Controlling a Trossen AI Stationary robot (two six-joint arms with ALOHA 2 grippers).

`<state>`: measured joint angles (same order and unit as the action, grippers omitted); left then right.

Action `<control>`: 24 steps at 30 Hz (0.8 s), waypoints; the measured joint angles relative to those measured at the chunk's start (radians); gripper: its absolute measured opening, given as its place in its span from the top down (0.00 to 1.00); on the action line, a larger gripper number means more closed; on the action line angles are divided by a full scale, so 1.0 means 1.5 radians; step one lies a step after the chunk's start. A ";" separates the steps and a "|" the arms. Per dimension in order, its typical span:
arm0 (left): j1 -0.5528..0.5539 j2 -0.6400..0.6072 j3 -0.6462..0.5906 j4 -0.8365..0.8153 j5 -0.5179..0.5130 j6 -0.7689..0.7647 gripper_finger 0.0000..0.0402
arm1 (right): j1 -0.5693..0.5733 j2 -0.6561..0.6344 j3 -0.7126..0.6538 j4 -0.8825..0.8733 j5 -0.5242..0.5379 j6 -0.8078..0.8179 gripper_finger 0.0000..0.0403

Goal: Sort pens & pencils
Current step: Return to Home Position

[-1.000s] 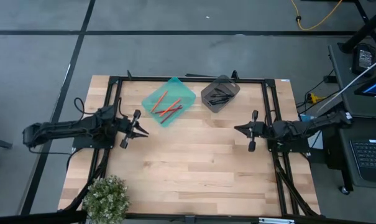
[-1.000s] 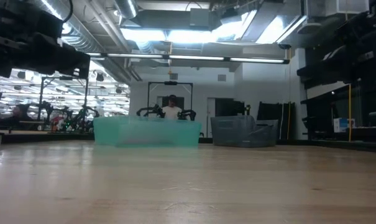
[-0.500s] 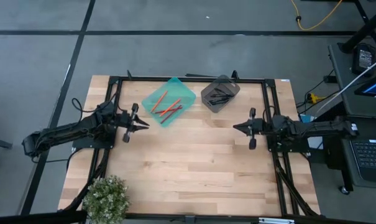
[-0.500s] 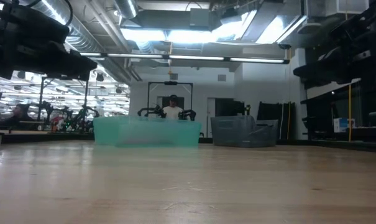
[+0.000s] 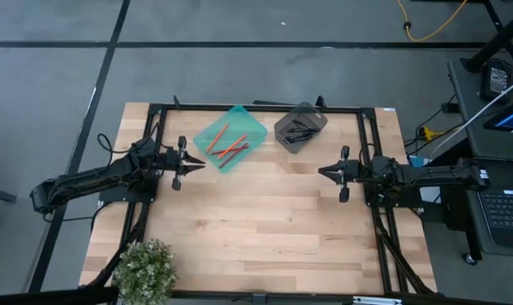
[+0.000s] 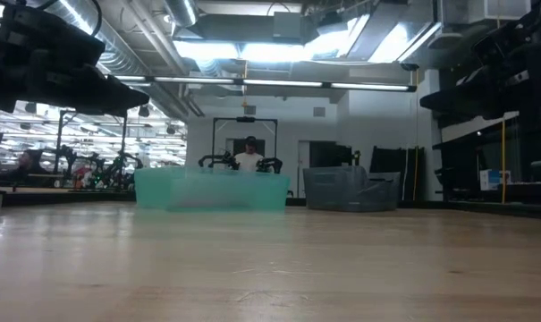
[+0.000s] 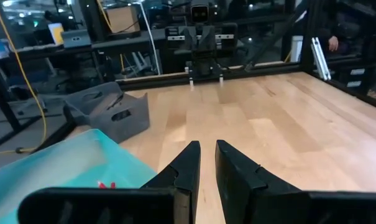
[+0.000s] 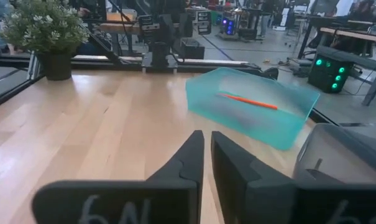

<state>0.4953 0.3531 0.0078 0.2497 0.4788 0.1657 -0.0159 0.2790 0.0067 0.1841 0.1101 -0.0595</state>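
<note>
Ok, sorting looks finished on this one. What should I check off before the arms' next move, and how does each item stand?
1. Pencils in the green bin: ok, orange and red sticks lie inside.
2. Pens in the grey bin: ok, black sticks lie inside.
3. Exact pen count: cannot tell, they overlap.
4. No stick loose on the table: ok, none seen.
5. Left gripper empty: ok, slightly open on nothing, beside the green bin.
6. Right gripper empty: ok, shut on nothing, over the table's right side.
</note>
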 joint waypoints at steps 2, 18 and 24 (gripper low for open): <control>-0.001 0.000 0.000 0.000 -0.001 -0.021 0.89 | 0.000 0.000 0.000 0.000 0.001 0.017 0.92; -0.001 0.000 0.000 -0.001 0.001 -0.034 0.89 | 0.000 0.000 0.001 -0.007 0.001 0.123 0.93; -0.001 0.000 0.000 -0.001 0.001 -0.034 0.89 | 0.000 0.000 0.001 -0.007 0.001 0.124 0.93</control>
<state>0.4946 0.3531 0.0078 0.2478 0.4797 0.1143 -0.0158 0.2794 0.0074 0.1741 0.1116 0.1265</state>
